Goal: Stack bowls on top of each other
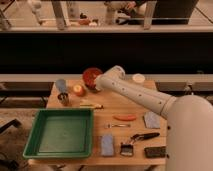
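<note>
A red-orange bowl (91, 75) stands at the back of the wooden table (115, 107), left of centre. The dark purple bowl shows partly under the red one. My white arm reaches from the lower right across the table, and its gripper (97, 84) sits at the red bowl's front right edge, mostly hidden by the wrist.
A pale blue cup (61, 85), a small metal cup (63, 98) and an apple (78, 90) stand left of the bowl. A green tray (62, 132) fills the front left. A white lid (138, 78), an orange carrot (124, 117), a blue sponge (107, 144) and small tools lie to the right.
</note>
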Controlling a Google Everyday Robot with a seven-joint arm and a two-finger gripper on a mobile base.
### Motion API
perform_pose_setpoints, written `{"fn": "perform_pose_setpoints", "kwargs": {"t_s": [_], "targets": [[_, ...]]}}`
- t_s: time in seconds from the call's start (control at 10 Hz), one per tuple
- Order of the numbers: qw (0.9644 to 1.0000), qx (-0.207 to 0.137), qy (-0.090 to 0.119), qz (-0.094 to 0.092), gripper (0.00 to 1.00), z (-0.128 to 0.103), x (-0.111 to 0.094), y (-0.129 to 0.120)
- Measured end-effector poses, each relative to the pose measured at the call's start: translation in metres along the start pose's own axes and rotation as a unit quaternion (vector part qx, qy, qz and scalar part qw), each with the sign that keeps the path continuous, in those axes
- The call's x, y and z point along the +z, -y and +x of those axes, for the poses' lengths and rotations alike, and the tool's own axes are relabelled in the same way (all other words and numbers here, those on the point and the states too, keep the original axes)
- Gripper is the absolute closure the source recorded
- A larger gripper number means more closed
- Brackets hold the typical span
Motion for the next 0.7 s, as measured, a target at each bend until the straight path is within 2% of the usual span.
{"fn": "perform_pose_setpoints", "kwargs": {"t_s": [0.4,0.5,0.7], "targets": [[1.0,0.0,0.001,0.0,0.24,-0.007,-0.002,0.003],[1.0,0.0,0.001,0.0,0.2,-0.008,-0.002,0.003],[1.0,0.001,0.001,0.0,0.2,-0.011,-0.001,0.004]]}}
